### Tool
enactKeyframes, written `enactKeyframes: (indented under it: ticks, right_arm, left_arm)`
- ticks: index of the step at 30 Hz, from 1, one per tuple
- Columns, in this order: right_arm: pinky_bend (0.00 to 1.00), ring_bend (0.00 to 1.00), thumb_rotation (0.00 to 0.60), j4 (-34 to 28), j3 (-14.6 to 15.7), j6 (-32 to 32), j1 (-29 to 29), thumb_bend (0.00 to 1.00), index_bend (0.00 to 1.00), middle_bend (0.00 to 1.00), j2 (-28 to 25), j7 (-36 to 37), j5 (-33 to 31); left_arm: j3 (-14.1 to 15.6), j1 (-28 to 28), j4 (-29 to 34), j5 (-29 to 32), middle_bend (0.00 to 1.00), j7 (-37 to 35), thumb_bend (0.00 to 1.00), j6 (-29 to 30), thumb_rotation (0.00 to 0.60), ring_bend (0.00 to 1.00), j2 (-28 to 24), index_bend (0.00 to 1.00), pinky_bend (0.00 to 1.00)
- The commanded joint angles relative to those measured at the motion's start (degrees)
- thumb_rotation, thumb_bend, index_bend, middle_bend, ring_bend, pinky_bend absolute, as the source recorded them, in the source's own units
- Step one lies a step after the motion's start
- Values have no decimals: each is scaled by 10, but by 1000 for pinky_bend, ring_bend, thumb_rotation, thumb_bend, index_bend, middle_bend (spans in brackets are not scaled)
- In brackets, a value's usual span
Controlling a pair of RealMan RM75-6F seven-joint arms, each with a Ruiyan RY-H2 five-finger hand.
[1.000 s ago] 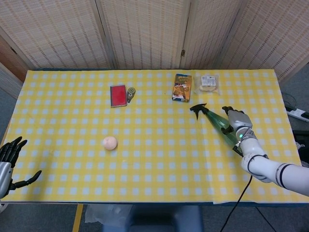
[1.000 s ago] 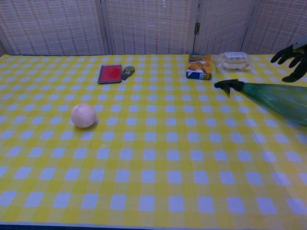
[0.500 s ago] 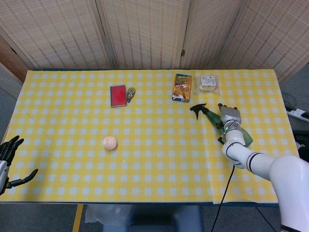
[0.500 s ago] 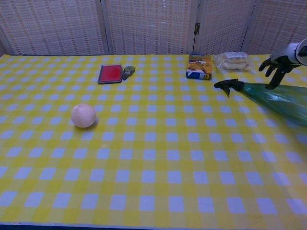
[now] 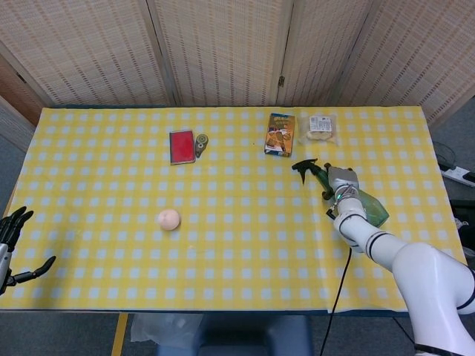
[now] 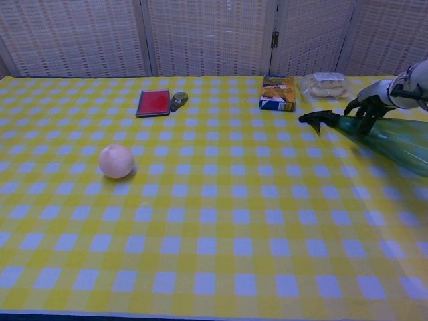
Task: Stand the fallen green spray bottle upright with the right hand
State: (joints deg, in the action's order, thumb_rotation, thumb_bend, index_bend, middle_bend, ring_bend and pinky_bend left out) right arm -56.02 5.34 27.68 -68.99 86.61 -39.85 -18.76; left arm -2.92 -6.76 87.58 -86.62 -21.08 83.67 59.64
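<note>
Green spray bottle (image 6: 391,137), translucent and tapered, lies with the right hand's (image 6: 366,101) fingers curved around it.

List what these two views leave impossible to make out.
- Green spray bottle: base cut off by the chest view's right edge.
- Right hand: whether its fingers actually grip the bottle; it covers the contact in head view.
- Snack box: print too small.

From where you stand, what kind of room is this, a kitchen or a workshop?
Neither, most likely: it looks like a staged test area. A table with a yellow checked cloth stands before woven folding screens, and a few unrelated things, like a green spray bottle and a snack box, are spread across it.
</note>
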Motion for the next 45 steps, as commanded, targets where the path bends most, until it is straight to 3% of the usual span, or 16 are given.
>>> enactKeyframes:
  ticks: [1, 3, 9, 14, 18, 21, 24, 28, 32, 39, 45]
  right_arm:
    - [34, 244, 600, 5, -10, -4, 3, 465, 103, 233, -1, 7, 9]
    - [88, 288, 600, 6, -20, -3, 8, 465, 177, 288, -3, 17, 27]
    - [381, 449, 600, -9, -41, 7, 21, 465, 418, 452, -14, 47, 79]
    - [428, 491, 600, -27, -77, 10, 40, 465, 464, 488, -25, 93, 140]
    - [440, 509, 600, -62, -159, 38, 86, 464, 473, 499, -33, 197, 289]
    - [441, 510, 600, -118, -253, 84, 166, 465, 476, 499, -31, 357, 506]
    - [441, 514, 600, -139, -286, 151, 225, 465, 481, 509, -13, 498, 691]
    - [441, 515, 600, -120, -281, 227, 258, 465, 484, 513, 9, 645, 842]
    - [431, 513, 600, -59, -258, 321, 272, 465, 484, 516, 43, 733, 942]
    - [430, 533, 600, 82, -232, 461, 298, 465, 484, 533, 135, 903, 1013]
    - [430, 537, 600, 209, -205, 500, 308, 464, 487, 537, 205, 987, 1032]
  left_arm:
    - [0, 0, 0, 0, 53, 0, 264, 0, 320, 46, 0, 0, 18]
    - [0, 0, -1, 1, 53, 0, 264, -1, 319, 46, 0, 0, 18]
    - [0, 0, -1, 1, 53, 0, 264, -1, 319, 46, 0, 0, 18]
    - [1, 1, 2, 0, 53, 4, 264, 1, 321, 46, 0, 0, 18]
    - [1, 1, 2, -1, 53, 5, 264, 3, 319, 46, 0, 0, 18]
    - [1, 0, 3, -1, 53, 7, 264, 2, 317, 46, 0, 0, 18]
    - [2, 1, 4, -3, 53, 10, 264, 3, 321, 46, 0, 0, 18]
    - [2, 1, 6, -4, 53, 14, 264, 5, 324, 46, 0, 0, 18]
    - [1, 0, 5, -1, 53, 15, 264, 2, 318, 46, 1, 0, 18]
    - [2, 0, 6, -2, 53, 19, 264, 1, 319, 46, 2, 0, 18]
    - [2, -1, 6, -1, 53, 20, 264, 0, 321, 46, 2, 0, 18]
